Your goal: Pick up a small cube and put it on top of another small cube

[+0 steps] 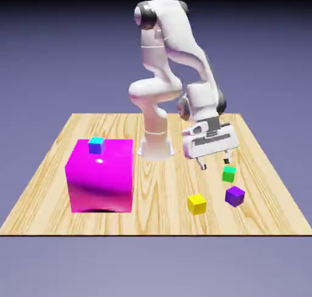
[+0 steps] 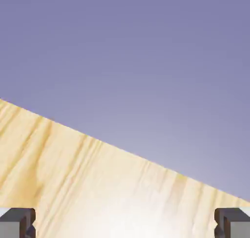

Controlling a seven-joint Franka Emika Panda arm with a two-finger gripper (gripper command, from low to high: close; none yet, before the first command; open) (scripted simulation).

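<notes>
With its jaws spread wide and nothing between them, the gripper (image 1: 214, 164) hangs right of centre in the exterior view. The purple cube (image 1: 234, 196) sits at lower right, near the green cube (image 1: 229, 174) just above it. A careless descent could knock the green cube aside; clearance between fingers and green cube cannot be judged well from this angle.

Reckoned from the gripper (image 1: 214, 164) in the exterior view, blocked at nine o'clock by the big magenta cube (image 1: 102, 183), raised further by the blue-and-teal cube (image 1: 96, 146) on top; obstructed nearby at four by the green cube (image 1: 229, 174), at five by the purple cube (image 1: 234, 196), at seven by the yellow cube (image 1: 197, 204). Passable over bare table (image 1: 161, 198) toward eight.
</notes>
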